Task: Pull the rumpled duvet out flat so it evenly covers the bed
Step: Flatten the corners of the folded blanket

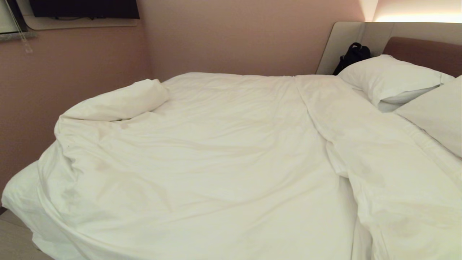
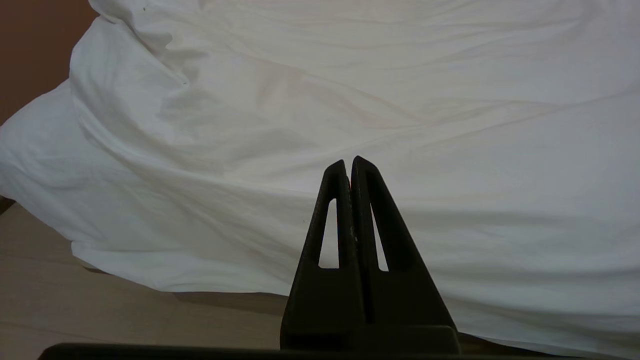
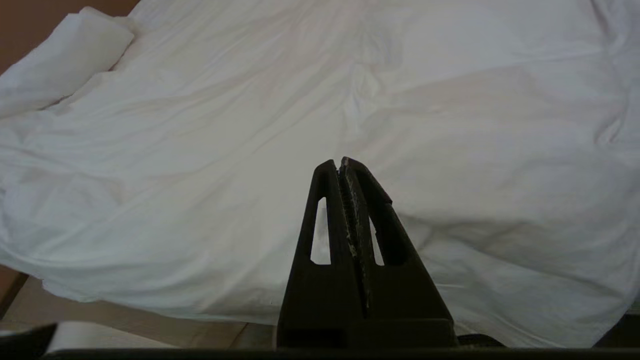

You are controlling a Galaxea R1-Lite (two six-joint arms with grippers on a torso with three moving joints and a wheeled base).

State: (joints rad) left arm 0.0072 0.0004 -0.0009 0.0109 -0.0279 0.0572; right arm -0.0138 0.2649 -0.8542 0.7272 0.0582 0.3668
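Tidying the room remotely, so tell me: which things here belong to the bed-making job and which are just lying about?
Job: duvet; bed; left gripper and right gripper, both shut, empty.
Lying about: two pillows, black bag, wall screen.

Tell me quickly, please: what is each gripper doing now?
Left gripper: closed, empty, above the duvet.
Right gripper: closed, empty, above the duvet.
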